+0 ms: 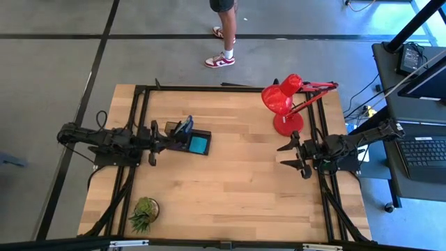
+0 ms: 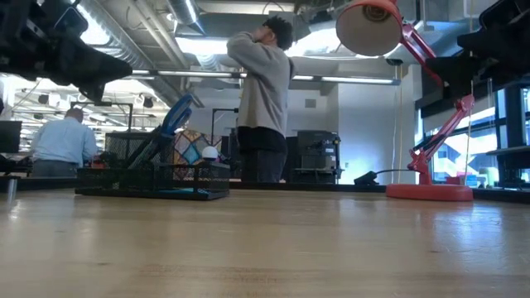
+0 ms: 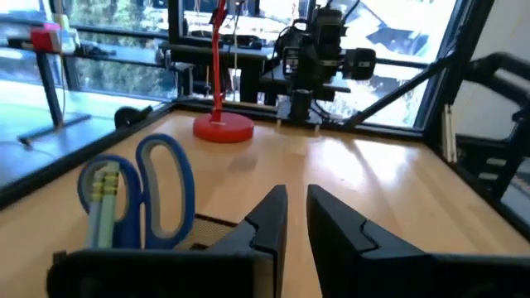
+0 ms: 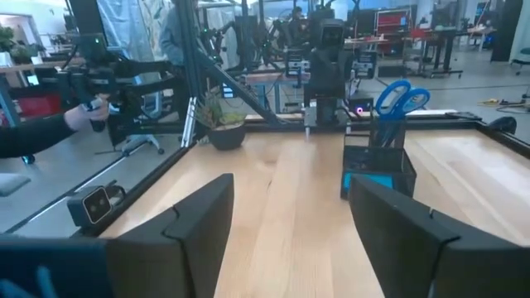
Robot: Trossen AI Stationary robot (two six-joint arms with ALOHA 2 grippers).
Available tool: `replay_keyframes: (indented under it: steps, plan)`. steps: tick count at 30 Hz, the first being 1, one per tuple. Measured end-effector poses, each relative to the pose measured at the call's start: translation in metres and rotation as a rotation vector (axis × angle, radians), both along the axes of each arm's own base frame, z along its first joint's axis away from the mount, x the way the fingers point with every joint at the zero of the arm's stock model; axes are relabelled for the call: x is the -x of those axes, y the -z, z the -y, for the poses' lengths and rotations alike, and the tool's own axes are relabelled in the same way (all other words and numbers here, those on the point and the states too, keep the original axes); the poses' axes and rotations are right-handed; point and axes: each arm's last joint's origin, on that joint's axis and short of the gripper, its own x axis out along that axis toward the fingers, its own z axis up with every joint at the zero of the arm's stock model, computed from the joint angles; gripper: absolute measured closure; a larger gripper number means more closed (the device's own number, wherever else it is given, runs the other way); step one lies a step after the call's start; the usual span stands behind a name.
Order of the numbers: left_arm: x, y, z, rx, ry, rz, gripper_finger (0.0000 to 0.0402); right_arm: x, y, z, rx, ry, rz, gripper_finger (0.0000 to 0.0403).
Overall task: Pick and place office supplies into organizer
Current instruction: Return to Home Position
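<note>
Pale wooden table [image 1: 237,181] in an open workshop, w/ a person [image 1: 224,35] seen standing beyond the far edge. The left gripper [image 1: 164,139] is held above the table at the left side, fingers [image 3: 269,219] drawn almost together w/ a slim gap and nothing gripped. The organizer [image 1: 188,139] is found just to its right, left of table centre, taller cup end nearest the gripper; contact betw. the two can't be told. Blue-handled scissors [image 3: 166,194] are stood handles-up in that cup beside pale pencils [image 3: 101,207]. A cyan sticky-note pad [image 1: 199,144] is laid in the low compartment at the organizer's right end. The right gripper [image 1: 289,157] is held at the table's right side, well apart from the organizer, jaws spread wide and empty. A red desk lamp [image 1: 286,104] is stood just beyond it, at the far right. A small potted plant [image 1: 144,213] is set at the near left corner.
</note>
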Motion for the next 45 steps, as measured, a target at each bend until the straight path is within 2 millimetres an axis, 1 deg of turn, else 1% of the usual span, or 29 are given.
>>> replay_keyframes:
  steps: [4,6,8,12,15,22,30,45]
  plan:
    - [0.000,0.000,-0.002,-0.085,-0.064,-0.011,0.0359,0.000,0.000,0.000,0.007,0.000,0.001,0.0161]
    - [0.001,0.000,-0.003,-0.108,-0.103,-0.015,0.0359,0.000,-0.001,0.000,0.056,0.002,0.019,0.0161]
    - [0.001,0.000,-0.004,-0.118,-0.119,-0.017,0.0359,0.000,-0.004,0.000,0.087,0.005,0.050,0.0161]
    - [0.001,0.000,-0.004,-0.112,-0.122,-0.016,0.0359,0.003,-0.011,0.000,0.067,-0.011,0.124,0.0161]
    - [0.001,0.000,-0.004,-0.111,-0.122,-0.015,0.0359,0.007,-0.012,0.001,0.062,-0.018,0.146,0.0161]
    - [0.001,0.000,-0.004,-0.112,-0.122,-0.015,0.0359,0.015,-0.009,0.004,0.037,-0.021,0.134,0.0161]
    - [0.001,0.000,-0.004,-0.112,-0.122,-0.016,0.0359,0.014,-0.005,0.003,0.057,-0.027,0.058,0.0161]
    - [0.001,-0.001,-0.004,-0.112,-0.122,-0.016,0.0359,0.014,-0.004,0.003,0.037,-0.027,0.050,0.0161]
